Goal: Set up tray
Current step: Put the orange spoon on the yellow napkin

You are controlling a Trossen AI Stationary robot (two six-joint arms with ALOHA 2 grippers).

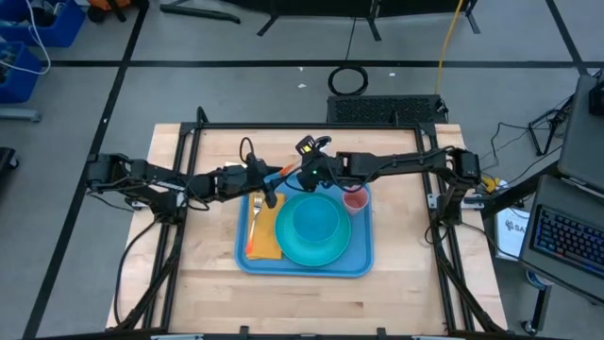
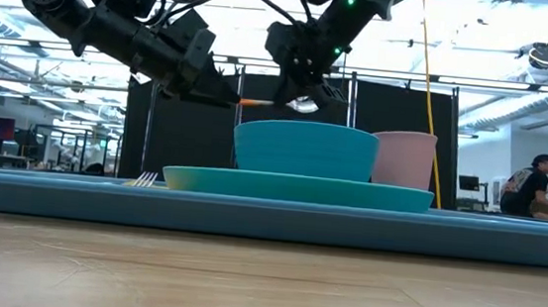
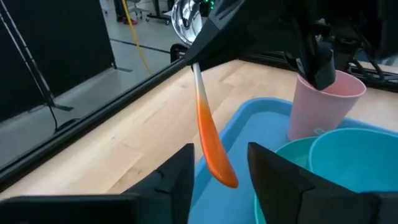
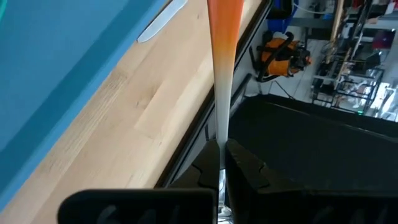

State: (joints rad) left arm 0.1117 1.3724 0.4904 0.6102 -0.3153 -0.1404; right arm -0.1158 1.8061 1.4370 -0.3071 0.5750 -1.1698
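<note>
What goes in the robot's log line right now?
right gripper: shut on spoon | left gripper: open around handle | tray: set

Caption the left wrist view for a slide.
Left gripper, fingers apart, flanks the orange spoon handle held by the right gripper above the tray.

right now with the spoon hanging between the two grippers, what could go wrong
1. The right gripper pinches the spoon only near its bowl end; the long orange handle could swing or slip as the left gripper, open around the handle tip, closes.
2. A dropped spoon may land on the bare table, missing the tray.
3. The arms work close above the pink cup; a bump might tip it.
</note>
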